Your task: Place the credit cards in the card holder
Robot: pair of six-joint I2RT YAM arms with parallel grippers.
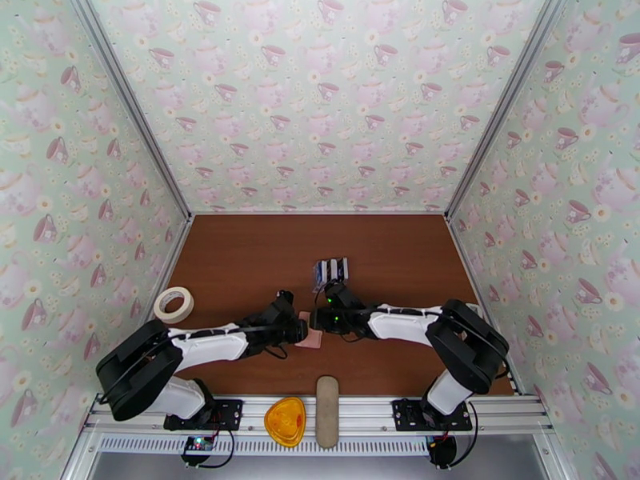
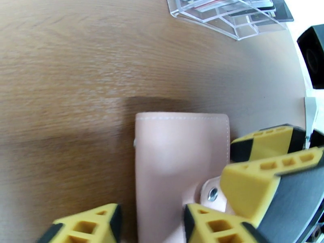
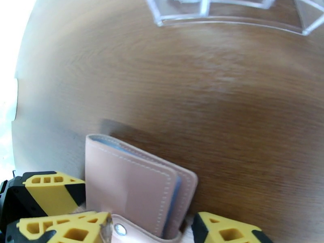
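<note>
Card holder [image 2: 178,158] on table [image 2: 60,77], straddled by left tool [image 2: 152,211], right tool [image 3: 153,219]

The top view was bright and evenly lit from above, with only soft shadows on the brown table [image 1: 240,258]. The 2 wrist views bowed strongly at their edges, and their outer corners blew out to white. The card holder [image 2: 178,158] threw a short dark shadow beyond its far edge. The clear rack [image 3: 227,13] looked smeared.
</note>
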